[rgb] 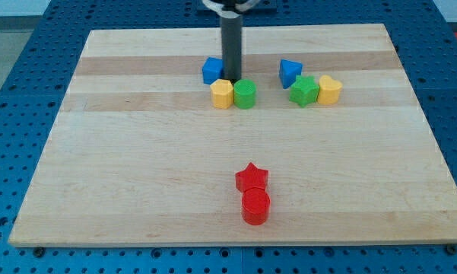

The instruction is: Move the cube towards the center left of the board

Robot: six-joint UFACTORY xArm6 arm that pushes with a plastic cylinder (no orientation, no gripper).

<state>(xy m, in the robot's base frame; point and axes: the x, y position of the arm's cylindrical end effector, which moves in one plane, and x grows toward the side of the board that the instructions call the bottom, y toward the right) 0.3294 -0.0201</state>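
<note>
The blue cube sits near the board's top centre, just left of my rod. My tip rests on the board right beside the cube's right side, above the gap between a yellow hexagonal block and a green cylinder. I cannot tell whether the tip touches the cube.
A blue triangular block, a green star-like block and a yellow heart-like block cluster right of the rod. A red star and red cylinder sit near the bottom centre. The wooden board lies on a blue perforated table.
</note>
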